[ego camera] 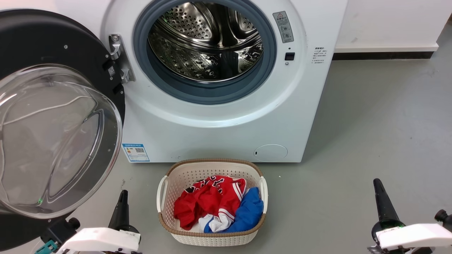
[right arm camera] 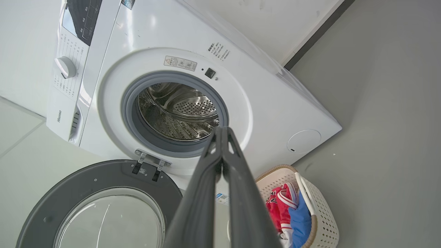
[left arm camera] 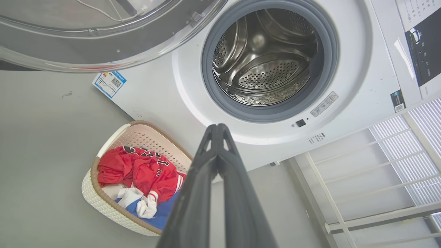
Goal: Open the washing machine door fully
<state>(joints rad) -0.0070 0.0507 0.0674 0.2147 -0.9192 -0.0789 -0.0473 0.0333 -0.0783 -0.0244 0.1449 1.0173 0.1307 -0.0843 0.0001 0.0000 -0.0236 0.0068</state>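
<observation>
The washing machine (ego camera: 219,134) is a white front-loader with its steel drum (ego camera: 206,40) and grey gasket exposed. The washing machine door (ego camera: 53,137), black with a clear bulging glass bowl, hangs swung wide out to the left on its hinge (ego camera: 118,58); it also shows in the right wrist view (right arm camera: 103,206) and the left wrist view (left arm camera: 103,38). My left gripper (ego camera: 122,197) sits low, just right of the door's lower rim, fingers shut and holding nothing (left arm camera: 217,129). My right gripper (ego camera: 378,187) is far off at the lower right, also shut and empty (right arm camera: 222,131).
A cream laundry basket (ego camera: 212,236) with red, blue and white clothes stands on the grey floor right before the machine, between my two grippers. A white wall with a dark skirting runs behind at the right. A white slatted rack (left arm camera: 379,179) shows in the left wrist view.
</observation>
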